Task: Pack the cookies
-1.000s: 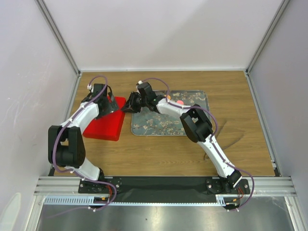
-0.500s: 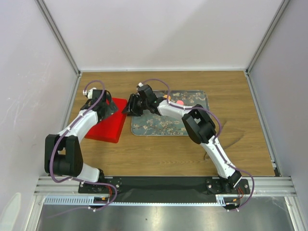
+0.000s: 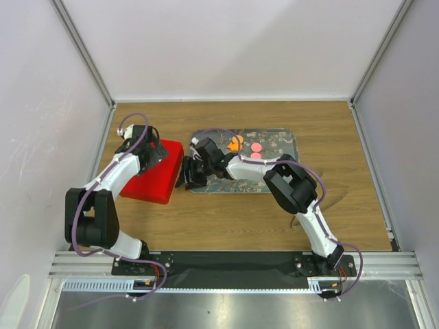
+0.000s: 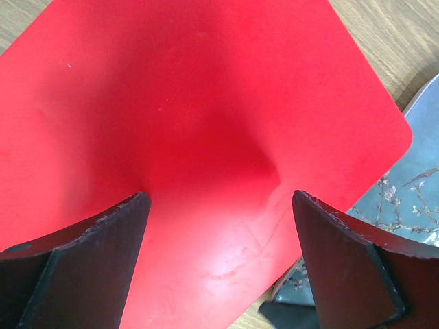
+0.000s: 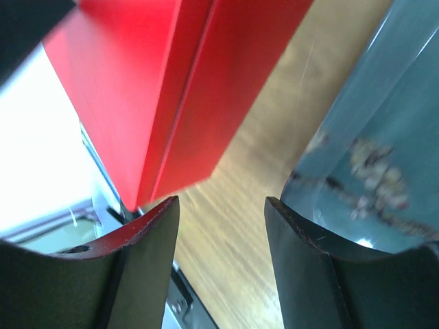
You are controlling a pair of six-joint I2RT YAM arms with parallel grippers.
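Two arms: left arm (image 3: 113, 175), right arm (image 3: 296, 190). Two grippers: left gripper (image 4: 218, 205), right gripper (image 5: 221, 205). One red box (image 3: 152, 181). One patterned tray (image 3: 282, 139). On that tray, two pink cookies (image 3: 256, 147) and one orange patch (image 3: 235, 143), too small to split into single pieces. One wooden table (image 3: 343, 157)

From my remote station I see a wooden table (image 3: 226, 219) enclosed by white walls (image 3: 233, 48), with a metal rail (image 3: 233, 260) along its near edge. Left of centre sits a red box (image 3: 154, 175), turned askew. Just beside it lies a grey-blue tray (image 3: 278, 140) with a blossom pattern. The right wrist view shows bare wood (image 5: 254, 205) separating box (image 5: 185, 82) and tray (image 5: 384, 137).
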